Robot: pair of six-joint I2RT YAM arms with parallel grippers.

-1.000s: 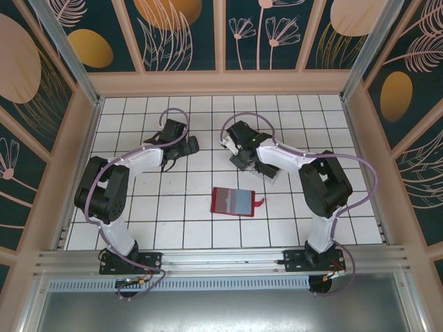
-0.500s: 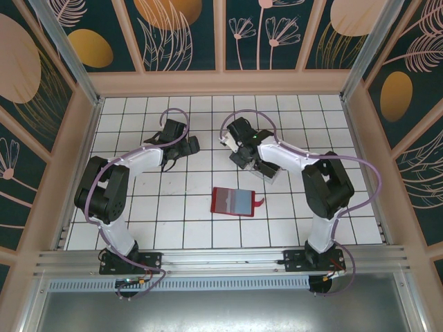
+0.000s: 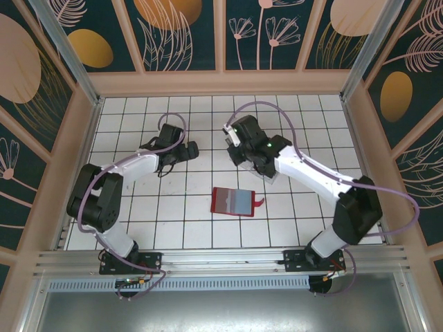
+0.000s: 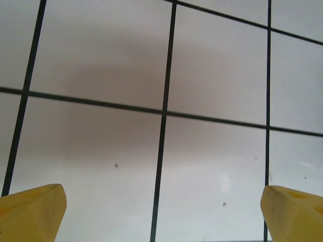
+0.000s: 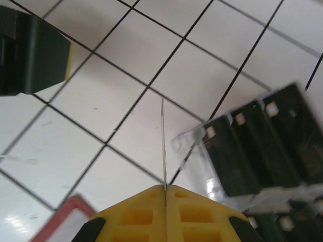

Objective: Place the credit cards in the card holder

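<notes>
My right gripper (image 5: pixel 165 187) is shut on one credit card (image 5: pixel 163 143), seen edge-on as a thin line sticking out from the yellow fingertips above the tiles. Several more black credit cards (image 5: pixel 237 156) stand in a clear slotted tray (image 5: pixel 194 143) just to the right of it. The card holder (image 3: pixel 235 201), red with grey-blue pockets, lies open in the middle of the table, and its red corner (image 5: pixel 58 219) shows below my right gripper (image 3: pixel 242 153). My left gripper (image 3: pixel 185 149) hovers open over bare tiles, its yellow fingertips (image 4: pixel 31 210) wide apart.
The clear tray (image 3: pixel 268 171) sits under the right forearm at mid-right. The left gripper's black and yellow finger (image 5: pixel 35 50) is close by at the upper left of the right wrist view. Wooden walls (image 3: pixel 83 138) frame the white tiled table.
The right arm has swung its elbow out to the right and drawn its gripper with the card away from the tray. The left arm has shifted slightly.
</notes>
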